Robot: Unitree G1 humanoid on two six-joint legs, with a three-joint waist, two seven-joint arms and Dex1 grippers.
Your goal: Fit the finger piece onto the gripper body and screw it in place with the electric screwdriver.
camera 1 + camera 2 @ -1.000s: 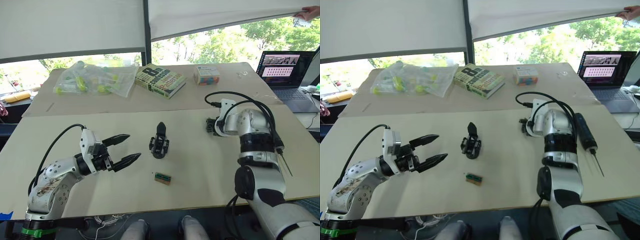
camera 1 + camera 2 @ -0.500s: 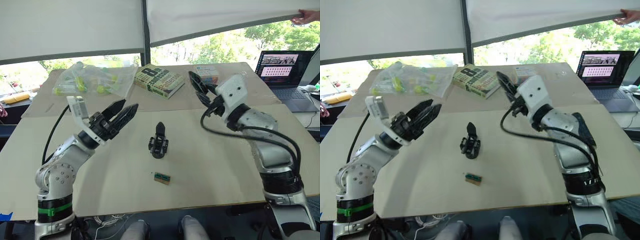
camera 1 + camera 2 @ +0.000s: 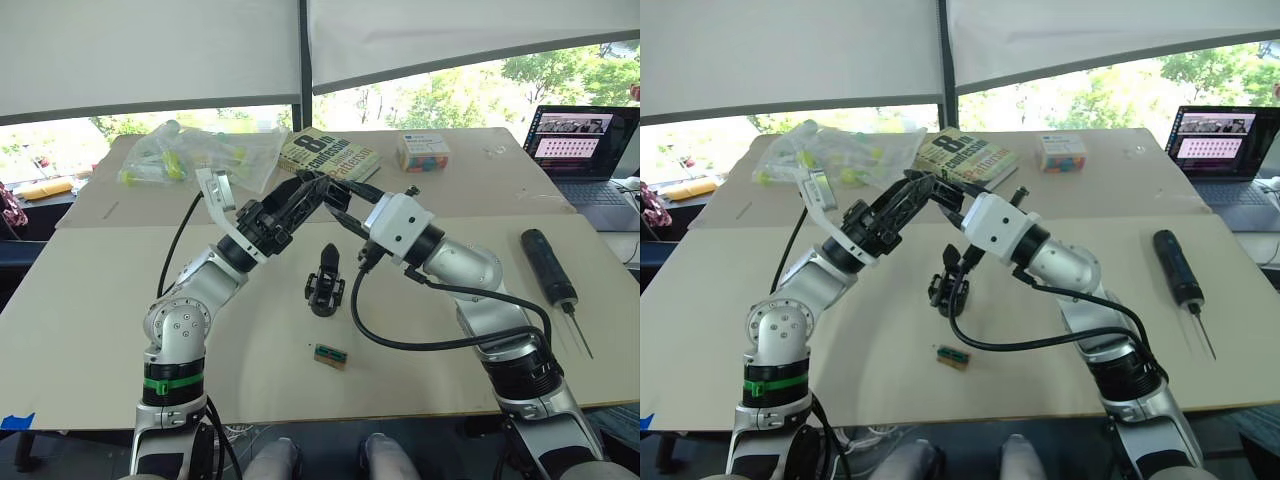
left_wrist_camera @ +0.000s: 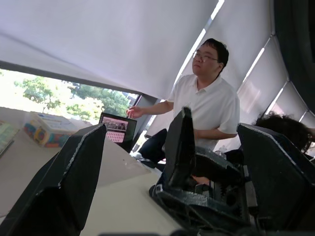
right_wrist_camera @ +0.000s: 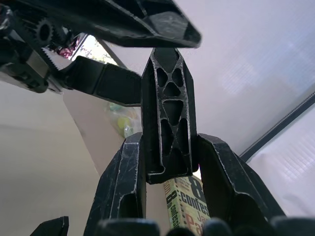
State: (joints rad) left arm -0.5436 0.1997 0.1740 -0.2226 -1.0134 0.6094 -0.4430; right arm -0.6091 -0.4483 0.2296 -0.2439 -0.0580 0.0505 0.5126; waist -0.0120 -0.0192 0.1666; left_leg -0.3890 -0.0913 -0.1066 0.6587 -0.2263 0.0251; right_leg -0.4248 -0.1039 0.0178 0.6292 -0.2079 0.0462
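Both arms are reaching inward above the middle of the desk (image 3: 90, 300), and their grippers are meeting in the air over the gripper body (image 3: 325, 283). The right gripper (image 5: 167, 147) is pinching the finger piece (image 5: 167, 118) between its two fingers; in the right wrist view the ribbed black wedge is standing upright between them, its narrow end pointing away from the wrist. The left gripper (image 3: 305, 195) is holding its fingers spread, one finger (image 5: 147, 17) passing just above the tip of the finger piece and the other (image 5: 101, 83) lying beside it; whether either is touching the piece cannot be told.

The gripper body is sitting upright on the desk directly below the two grippers, its pointed black finger sticking up, untouched by either arm. A small green-and-brown block (image 3: 329, 354) is lying on the desk nearer the robot. The electric screwdriver (image 3: 549, 268) is lying flat well to the right, its thin bit pointing toward the robot.

Along the far side are lying a plastic bag (image 3: 200, 155), a book (image 3: 328, 155) and a small colourful box (image 3: 423, 152); an open laptop (image 3: 583, 135) is standing at the far right. A person in a white shirt (image 4: 206, 105) is standing in the left wrist view.
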